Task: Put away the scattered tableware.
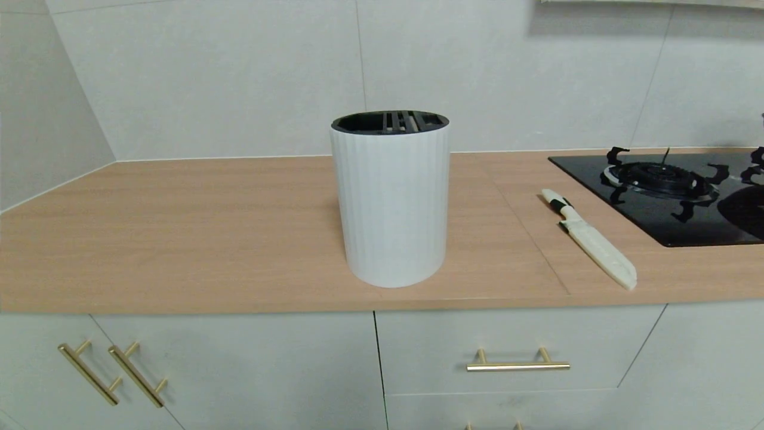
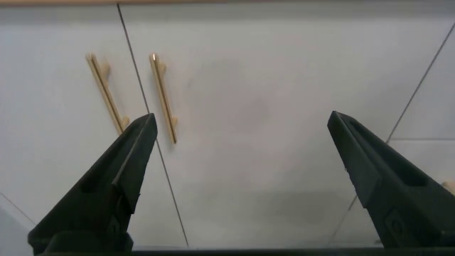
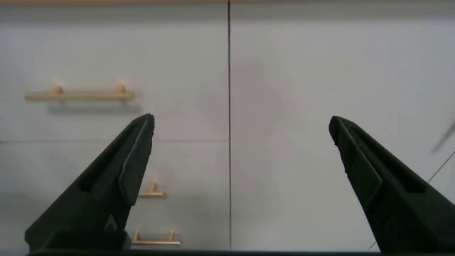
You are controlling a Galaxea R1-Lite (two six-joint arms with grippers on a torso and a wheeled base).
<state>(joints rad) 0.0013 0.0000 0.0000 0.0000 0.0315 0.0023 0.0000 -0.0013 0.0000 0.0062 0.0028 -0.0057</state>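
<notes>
The cream knife (image 1: 588, 237), handle banded black, lies flat near the ribbed white knife holder (image 1: 391, 203). My left gripper (image 2: 242, 185) and right gripper (image 3: 242, 185) gape empty.

No lettering, label, brand mark, number or sign can be read anywhere. The ribbed white holder (image 1: 391, 203), the knife (image 1: 591, 240), the table (image 1: 179, 239), the hob (image 1: 597, 170) and the cupboard fronts (image 1: 239, 370) are all seen as plain, unmarked surfaces.
</notes>
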